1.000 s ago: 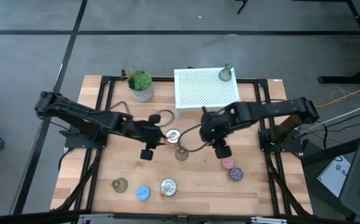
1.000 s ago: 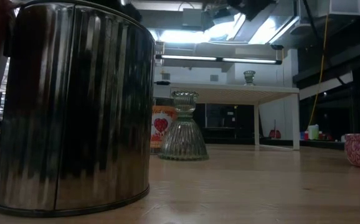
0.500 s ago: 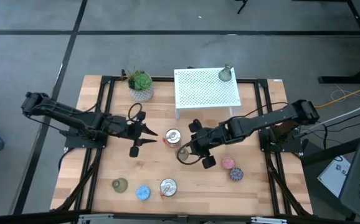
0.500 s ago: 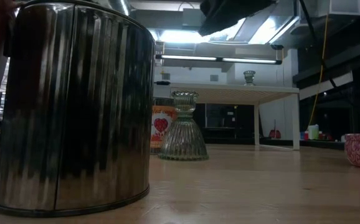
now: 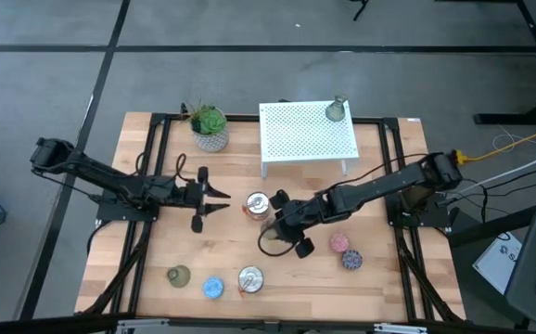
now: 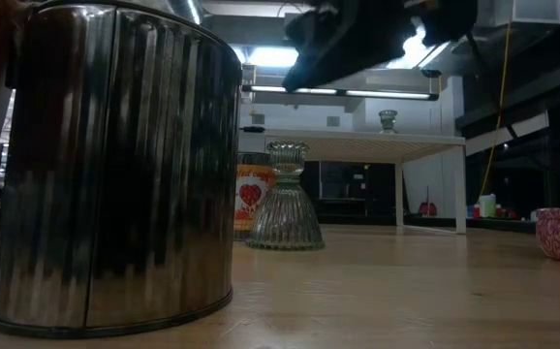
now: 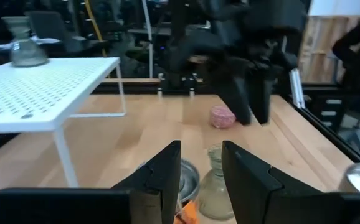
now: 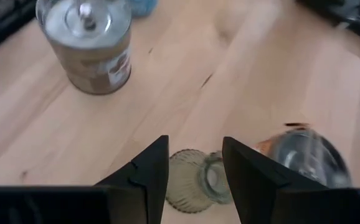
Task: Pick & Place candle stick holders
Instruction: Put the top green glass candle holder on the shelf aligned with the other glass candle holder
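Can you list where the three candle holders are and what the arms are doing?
Holder one: on the white shelf, far corner.
Holder two: front left of table, near the blue disc.
Holder three: upright mid-table, by a tin.
Right gripper: above holder three, jaws open.
Left gripper: waiting left of the tin, jaws open.
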